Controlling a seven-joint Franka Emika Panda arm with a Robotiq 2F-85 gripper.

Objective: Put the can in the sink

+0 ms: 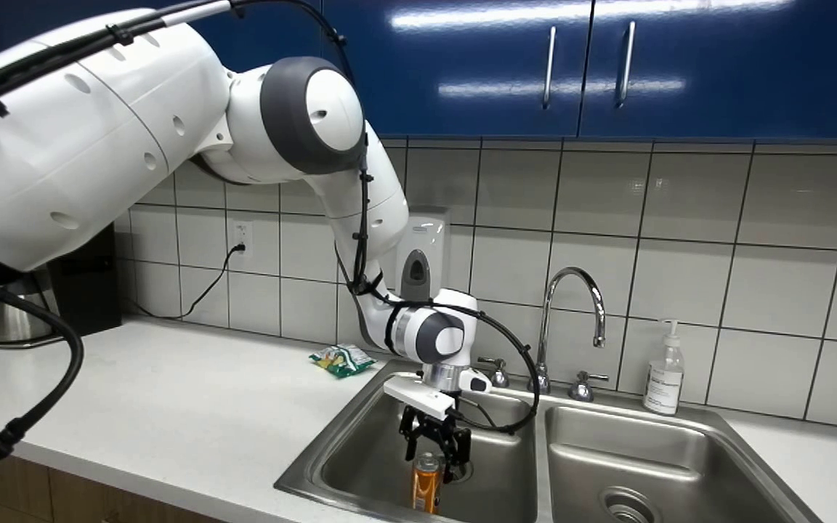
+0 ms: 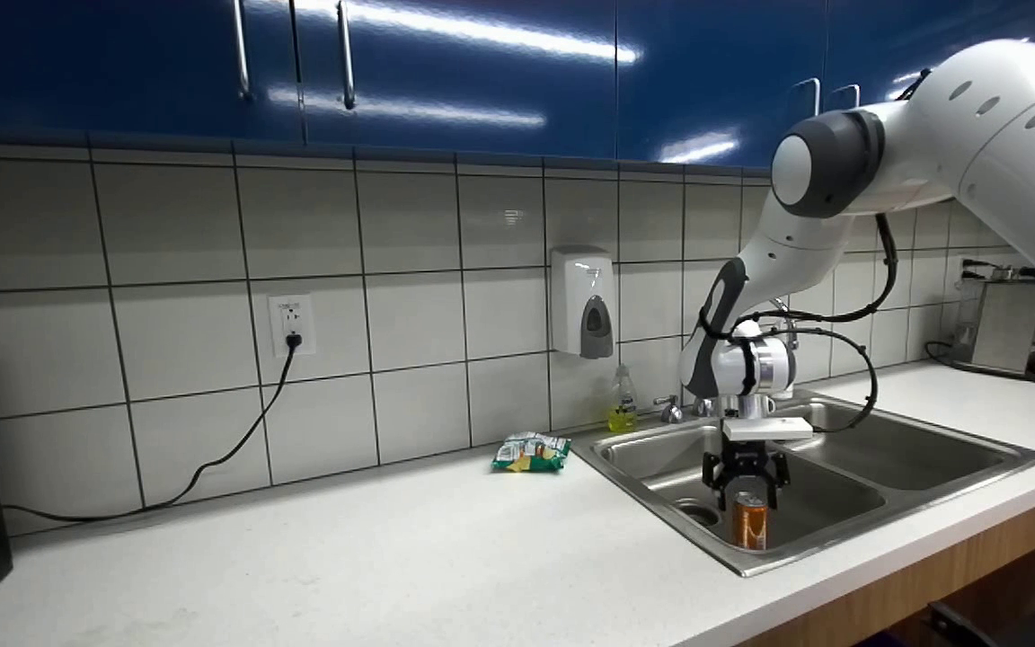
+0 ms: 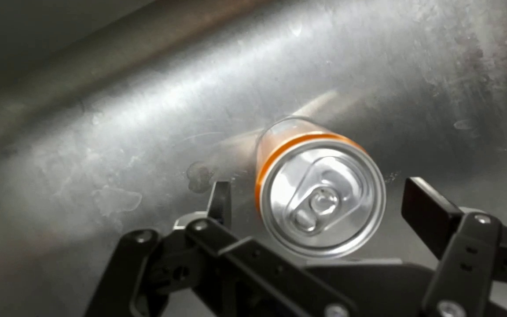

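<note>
only the wrist view catches the pull-tab (image 3: 315, 209)! can (image 1: 426, 487) upright in the sink (image 1: 543, 465), gripper (image 3: 318, 200) spread, gaps both sides; and a pump bottle (image 1: 667, 370), just in an exterior view, label (image 1: 662, 392) unreadable.

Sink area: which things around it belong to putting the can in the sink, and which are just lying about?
For the job:
sink
can, standing in the sink
gripper, open

Just lying about:
green snack bag, beside the sink
pump bottle
bottle of yellow liquid
</note>
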